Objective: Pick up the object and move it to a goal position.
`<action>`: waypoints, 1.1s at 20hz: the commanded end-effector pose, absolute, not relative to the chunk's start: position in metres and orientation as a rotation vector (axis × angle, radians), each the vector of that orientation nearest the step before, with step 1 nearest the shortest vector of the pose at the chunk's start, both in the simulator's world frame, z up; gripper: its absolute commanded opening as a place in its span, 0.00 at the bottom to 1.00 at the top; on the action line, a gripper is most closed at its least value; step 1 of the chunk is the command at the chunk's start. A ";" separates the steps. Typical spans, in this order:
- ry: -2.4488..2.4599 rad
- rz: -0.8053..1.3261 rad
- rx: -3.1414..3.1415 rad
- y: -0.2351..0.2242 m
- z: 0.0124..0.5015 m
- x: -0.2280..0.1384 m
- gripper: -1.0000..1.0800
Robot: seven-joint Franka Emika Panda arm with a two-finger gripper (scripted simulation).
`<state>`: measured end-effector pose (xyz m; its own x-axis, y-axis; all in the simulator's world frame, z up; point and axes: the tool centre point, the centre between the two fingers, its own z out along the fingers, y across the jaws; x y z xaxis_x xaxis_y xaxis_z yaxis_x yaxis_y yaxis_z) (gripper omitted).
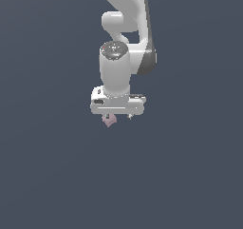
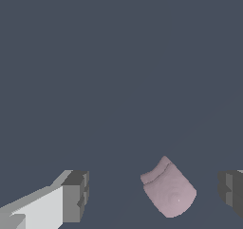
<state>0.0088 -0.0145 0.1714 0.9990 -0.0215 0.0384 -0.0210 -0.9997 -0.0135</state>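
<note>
The object is a tiny pale pink blocky lump (image 2: 168, 187). In the wrist view it lies between my two grey fingertips (image 2: 76, 195), nearer the other fingertip (image 2: 231, 192), with clear gaps on both sides. My gripper (image 2: 154, 194) is open and nothing touches the lump. In the exterior view the white arm hangs straight down and the gripper (image 1: 117, 116) sits over the pink lump (image 1: 109, 121), which peeks out below the hand towards the exterior view's left. The fingers are mostly hidden there.
A plain dark grey-blue surface (image 1: 190, 176) fills both views. No other objects or edges show.
</note>
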 end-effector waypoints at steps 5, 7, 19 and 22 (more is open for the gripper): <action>0.014 -0.068 -3.131 -0.015 0.175 0.009 0.96; -0.004 -0.077 -3.134 -0.016 0.178 0.009 0.96; -0.069 -0.077 -3.137 -0.020 0.175 0.005 0.96; -0.122 -0.073 -3.137 -0.023 0.170 0.002 0.96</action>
<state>0.0036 -0.0211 0.1727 0.9970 0.0611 0.0480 0.0612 -0.9981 -0.0008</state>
